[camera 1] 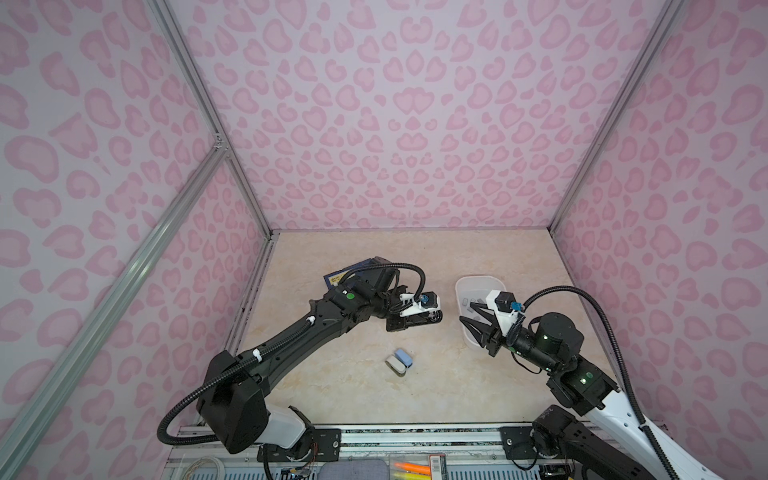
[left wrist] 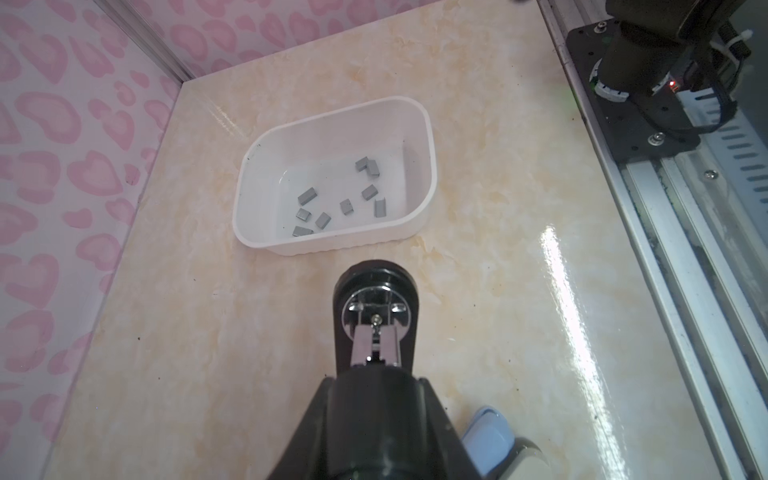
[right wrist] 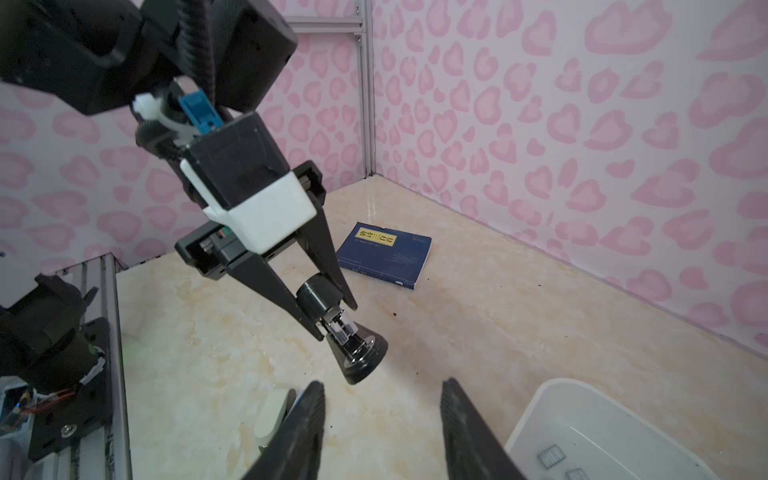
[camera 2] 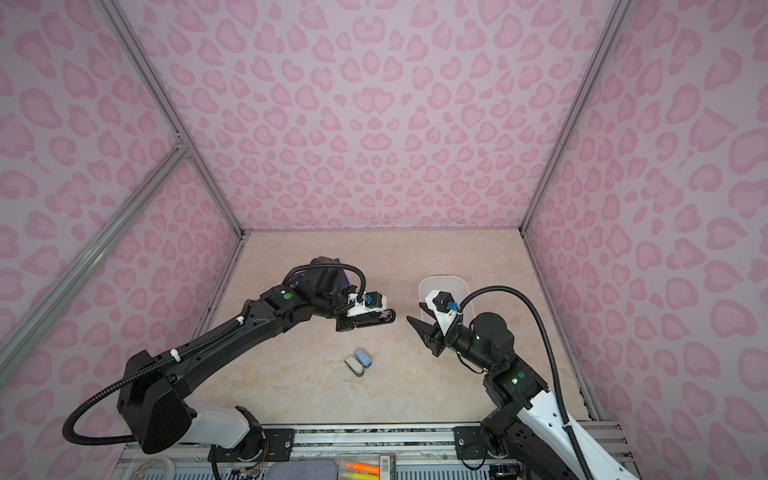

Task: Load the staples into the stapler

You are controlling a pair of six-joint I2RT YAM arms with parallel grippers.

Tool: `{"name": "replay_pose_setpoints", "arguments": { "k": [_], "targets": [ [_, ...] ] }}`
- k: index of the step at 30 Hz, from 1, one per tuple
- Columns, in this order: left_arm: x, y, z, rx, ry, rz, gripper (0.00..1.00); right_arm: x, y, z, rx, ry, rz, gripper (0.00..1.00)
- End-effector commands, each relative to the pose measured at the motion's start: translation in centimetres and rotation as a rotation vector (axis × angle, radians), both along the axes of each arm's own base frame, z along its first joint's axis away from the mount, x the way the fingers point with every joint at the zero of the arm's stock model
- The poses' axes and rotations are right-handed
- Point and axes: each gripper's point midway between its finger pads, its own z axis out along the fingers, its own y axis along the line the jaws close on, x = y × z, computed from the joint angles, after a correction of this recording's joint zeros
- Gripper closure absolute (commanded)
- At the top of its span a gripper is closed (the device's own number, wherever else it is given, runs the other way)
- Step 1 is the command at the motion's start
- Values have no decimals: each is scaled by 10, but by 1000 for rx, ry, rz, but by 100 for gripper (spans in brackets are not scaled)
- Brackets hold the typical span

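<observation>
Nine or so tiny grey metal staple strips (left wrist: 345, 206) lie scattered on the floor of a white rectangular plastic tub (left wrist: 428, 137), which sits on the right side of the pale marbled bench (camera 1: 332, 386). None of them is in a stapler yet.

The left gripper (right wrist: 337, 322) holds a small black stapler (right wrist: 361, 357) clear of the bench. Its jaws are clenched on the body, and the chrome magazine channel is exposed and faces the tub. The right gripper (camera 1: 465, 312) hangs raised near the tub's wall, its jaws spread with nothing between them.

Each strip probably weighs almost nothing. It is stiff along its length but likely to snap into shorter pieces if bent or pinched hard. The metal looks slick, and so does the tub floor, so a strip may skate away from a closing fingertip. The best hold seems to be across the two long sides, near the middle of the strip, with light pressure. One strip near the tub wall stands on edge and seems easier to grasp than the flat ones.

A pale blue mini stapler and a cream one (camera 1: 399, 361) lie touching each other on the bench, well apart from the tub. A dark blue book (right wrist: 384, 259) lies toward the back.
</observation>
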Motion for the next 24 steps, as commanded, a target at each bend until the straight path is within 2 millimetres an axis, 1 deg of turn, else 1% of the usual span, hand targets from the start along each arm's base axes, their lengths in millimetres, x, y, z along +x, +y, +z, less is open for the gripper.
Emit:
{"name": "replay_pose_setpoints", "arguments": {
  "k": [1,3,6,9,12,16,20,24],
  "targets": [
    [-5,-3,10,9,-69,-109,96,-13,18,-1,-93,-121,133,62],
    [-18,-4,15,-17,-64,-178,96,-15,24,-4,-104,-143,161,62],
    [-32,-2,21,-42,-59,-236,96,-22,34,-4,-96,-161,232,61],
    [-43,1,23,-52,-40,-268,96,-27,45,-3,-101,-165,289,62],
    [-51,3,22,-65,-31,-290,96,-22,52,-8,-133,-154,280,62],
    [-57,3,23,-80,-17,-310,96,-20,62,-14,-155,-127,316,64],
    [-55,3,22,-67,-7,-303,96,-20,69,-13,-140,-129,331,65],
    [-58,3,28,-91,-30,-324,96,-19,72,-24,-150,-99,343,67]
  ]
}}
